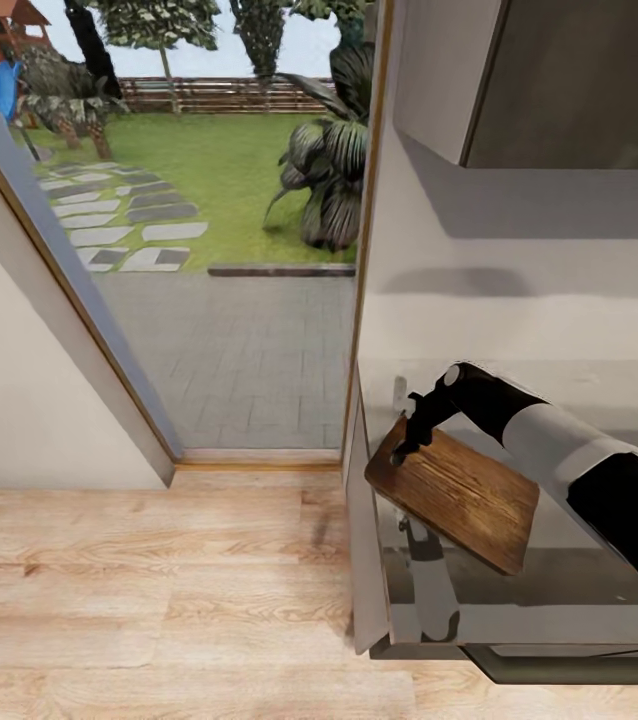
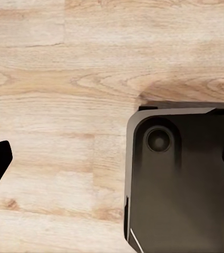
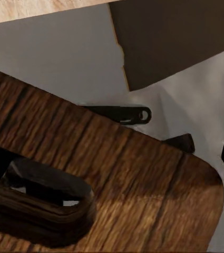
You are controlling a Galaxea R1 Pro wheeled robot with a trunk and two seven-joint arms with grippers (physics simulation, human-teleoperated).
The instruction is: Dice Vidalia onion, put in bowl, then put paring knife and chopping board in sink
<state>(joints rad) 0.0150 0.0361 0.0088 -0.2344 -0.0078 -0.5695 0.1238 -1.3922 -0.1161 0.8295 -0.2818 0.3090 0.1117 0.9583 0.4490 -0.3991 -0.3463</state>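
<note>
My right pincer point(image 1: 406, 447) open at chopping board point(image 1: 464, 497) corner over surface point(image 1: 559, 590) left edge; left pincer state: can't tell.

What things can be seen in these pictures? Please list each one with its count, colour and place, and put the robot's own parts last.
chopping board: one, dark brown wood, at the countertop's left end.
countertop: one, glossy grey, at the right of the head view.
floor: one, light wood planks, left of the countertop.
glass door: one, looks onto a green garden and grey paving.
upper cabinet: one, grey, on the wall above the countertop.
right arm: one, black and white, reaching across the countertop.
right end effector: one, black, open at the chopping board's corner.
</note>
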